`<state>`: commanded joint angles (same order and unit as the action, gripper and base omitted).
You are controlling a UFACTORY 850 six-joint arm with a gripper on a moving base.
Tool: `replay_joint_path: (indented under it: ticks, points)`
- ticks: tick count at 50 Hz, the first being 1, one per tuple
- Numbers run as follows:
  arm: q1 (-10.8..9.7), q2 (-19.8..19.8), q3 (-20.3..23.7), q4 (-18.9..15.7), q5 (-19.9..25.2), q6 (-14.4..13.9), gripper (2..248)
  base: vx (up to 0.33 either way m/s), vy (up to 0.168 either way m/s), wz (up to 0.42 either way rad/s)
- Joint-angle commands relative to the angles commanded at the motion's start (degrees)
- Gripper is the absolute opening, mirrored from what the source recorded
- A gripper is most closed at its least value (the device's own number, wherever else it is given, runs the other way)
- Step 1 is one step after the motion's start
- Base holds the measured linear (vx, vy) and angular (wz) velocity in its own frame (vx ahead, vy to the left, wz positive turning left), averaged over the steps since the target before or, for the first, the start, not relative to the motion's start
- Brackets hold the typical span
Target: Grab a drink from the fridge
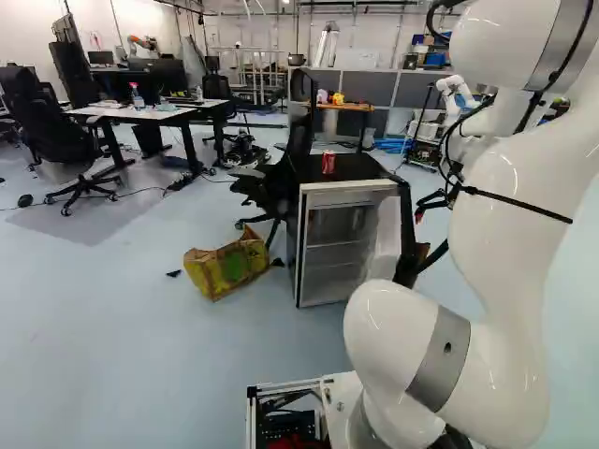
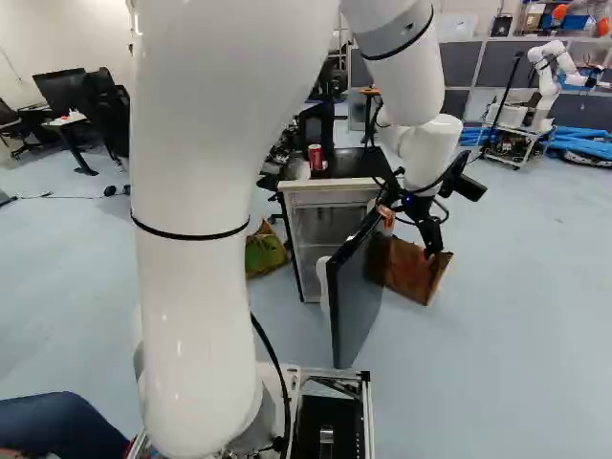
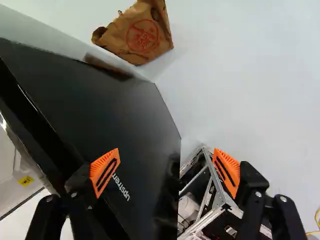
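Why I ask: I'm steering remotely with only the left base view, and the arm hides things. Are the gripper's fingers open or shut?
Observer: Open. In the wrist view the gripper's orange pads stand wide apart.

Operator: Which face of the fridge door is it looking at?

Observer: The dark outer face; the wrist view shows that side of the door ahead of the fingers.

Operator: Anything on the floor by that face?

Observer: A crumpled brown paper bag, seen beyond the door in the right base view.
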<state>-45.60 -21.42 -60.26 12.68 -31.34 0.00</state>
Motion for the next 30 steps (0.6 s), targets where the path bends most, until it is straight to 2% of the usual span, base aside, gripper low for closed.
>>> replay_joint_path:
  ticks: [30]
  points:
    - [3.27,4.90,6.57,-0.66,0.00,0.00,247,0.000,0.000,0.000]
